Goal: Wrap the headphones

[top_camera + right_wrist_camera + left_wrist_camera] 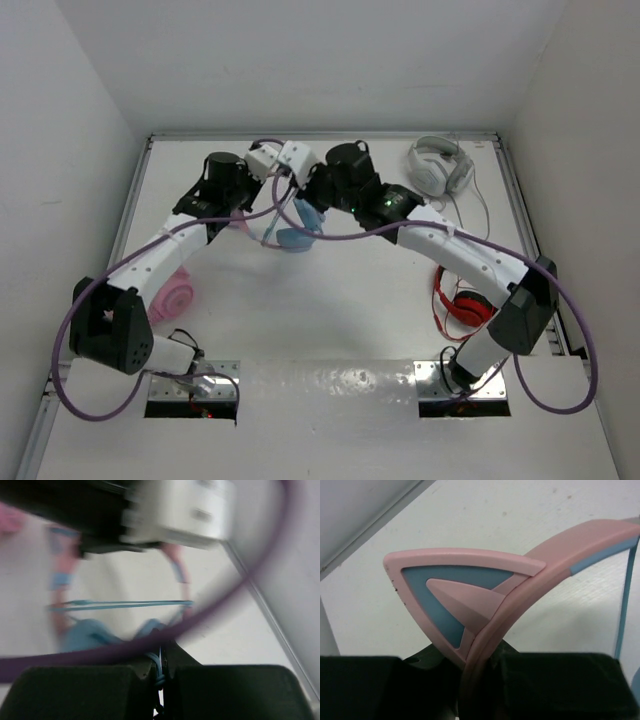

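On the white tabletop point(340, 300), toward 1 o'clock, white headphones point(440, 165) with a thin cable. At 4 o'clock, red headphones point(465, 305); at 8 o'clock, pink headphones point(172, 292).

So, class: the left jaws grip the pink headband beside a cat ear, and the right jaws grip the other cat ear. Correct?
Not quite. The right jaws pinch the thin blue cable instead, as the right wrist view shows. The left jaws do grip the pink headband beside a cat ear.

We are in a robot lab's test cell — bare white walls point(300, 60) box a white table point(330, 300), with the left arm point(160, 255) and right arm point(470, 255) bolted on.
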Motion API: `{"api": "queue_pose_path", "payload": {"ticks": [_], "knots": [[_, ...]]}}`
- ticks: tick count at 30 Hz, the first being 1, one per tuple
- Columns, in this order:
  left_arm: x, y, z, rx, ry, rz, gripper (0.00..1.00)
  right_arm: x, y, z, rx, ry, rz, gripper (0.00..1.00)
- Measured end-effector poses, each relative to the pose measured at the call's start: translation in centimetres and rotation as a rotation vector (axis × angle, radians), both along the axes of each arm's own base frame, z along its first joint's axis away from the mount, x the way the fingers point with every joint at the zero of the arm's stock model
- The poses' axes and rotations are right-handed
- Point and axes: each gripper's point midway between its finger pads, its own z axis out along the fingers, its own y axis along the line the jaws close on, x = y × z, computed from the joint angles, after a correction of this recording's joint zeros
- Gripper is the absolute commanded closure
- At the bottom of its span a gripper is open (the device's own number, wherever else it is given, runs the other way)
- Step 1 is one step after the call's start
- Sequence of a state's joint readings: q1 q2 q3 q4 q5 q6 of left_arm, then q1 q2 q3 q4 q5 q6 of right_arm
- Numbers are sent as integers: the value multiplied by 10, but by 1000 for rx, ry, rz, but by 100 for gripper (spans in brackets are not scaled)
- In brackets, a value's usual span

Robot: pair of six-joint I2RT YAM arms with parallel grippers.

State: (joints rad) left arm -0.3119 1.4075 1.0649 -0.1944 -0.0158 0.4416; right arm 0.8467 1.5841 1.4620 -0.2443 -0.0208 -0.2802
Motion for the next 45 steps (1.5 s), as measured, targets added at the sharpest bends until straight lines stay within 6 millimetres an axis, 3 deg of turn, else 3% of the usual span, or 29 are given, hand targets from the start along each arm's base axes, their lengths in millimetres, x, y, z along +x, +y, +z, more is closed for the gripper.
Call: {"api": "queue_pose_path", "payload": {"ticks": [5, 9, 15, 20, 27, 33, 41, 45], "knots": [[-22, -35, 18, -62, -12, -144, 100, 53, -47, -2, 19, 1, -159, 100], [-39, -61, 18, -84, 8, -243, 100, 66, -49, -18, 11, 25, -184, 100], [-56, -68, 9, -114, 93, -283, 100, 78, -54, -44, 24, 84, -195, 100], [-63, -73, 14, -161, 143, -279, 100, 76, -63, -71, 67, 151, -168, 100], [-76, -73, 6, -186, 220, -263, 100, 68, -56, -66, 132, 149, -99, 100], [-72, -66, 5, -179, 223, -209, 100, 62, -76, -80, 184, 158, -124, 100], [-73, -70, 4, -194, 240, -217, 100, 62, -73, -76, 238, 182, -108, 100], [-78, -76, 10, -217, 258, -254, 100, 65, -68, -75, 255, 205, -77, 75]]}}
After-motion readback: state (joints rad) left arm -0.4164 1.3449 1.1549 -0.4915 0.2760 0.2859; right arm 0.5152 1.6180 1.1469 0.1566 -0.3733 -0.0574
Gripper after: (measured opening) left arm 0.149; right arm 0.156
